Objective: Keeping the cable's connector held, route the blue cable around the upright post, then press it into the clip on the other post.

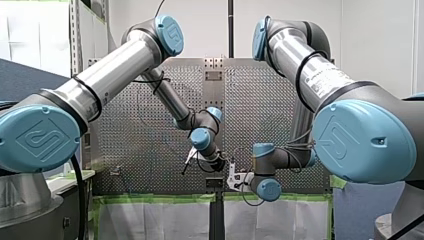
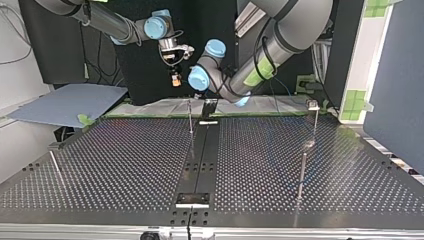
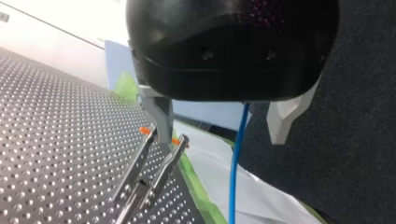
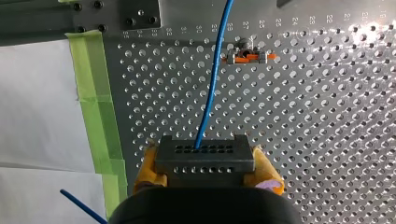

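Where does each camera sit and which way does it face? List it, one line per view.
Front view: behind the shoulders, over the perforated table; my left arm, my right arm show.
Top view: across the table, facing the arms.
Left wrist view: along my left gripper, open around the blue cable.
Right wrist view: down my right gripper, shut on the connector.
Both wrist views share the cable and orange clip.

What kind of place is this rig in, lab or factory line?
Likely a robotics lab cell: my left arm and my right arm over a perforated table edged with green tape, a dark partition panel beside it.
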You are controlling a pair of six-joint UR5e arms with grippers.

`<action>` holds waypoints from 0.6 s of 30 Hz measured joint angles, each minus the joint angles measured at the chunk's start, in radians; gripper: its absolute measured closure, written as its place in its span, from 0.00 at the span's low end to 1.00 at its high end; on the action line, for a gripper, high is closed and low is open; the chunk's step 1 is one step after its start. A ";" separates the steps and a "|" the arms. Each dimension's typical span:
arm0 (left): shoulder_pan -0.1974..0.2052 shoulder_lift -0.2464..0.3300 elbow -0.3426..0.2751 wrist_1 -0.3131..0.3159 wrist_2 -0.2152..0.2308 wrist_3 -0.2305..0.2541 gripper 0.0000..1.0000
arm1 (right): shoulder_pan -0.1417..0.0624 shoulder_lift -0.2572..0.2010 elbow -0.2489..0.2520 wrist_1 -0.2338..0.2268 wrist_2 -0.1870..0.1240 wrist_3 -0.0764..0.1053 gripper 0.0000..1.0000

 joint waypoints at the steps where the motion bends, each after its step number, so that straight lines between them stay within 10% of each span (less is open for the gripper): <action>1: -0.003 0.000 0.000 0.001 0.000 0.002 0.00 | 0.000 0.000 0.000 0.000 0.000 0.001 1.00; 10: -0.033 0.000 0.000 0.039 -0.008 0.006 0.00 | 0.001 0.000 0.000 -0.001 -0.002 0.009 1.00; 18: -0.046 0.000 0.000 0.081 -0.012 0.002 0.47 | 0.001 0.000 0.000 0.000 -0.002 0.013 1.00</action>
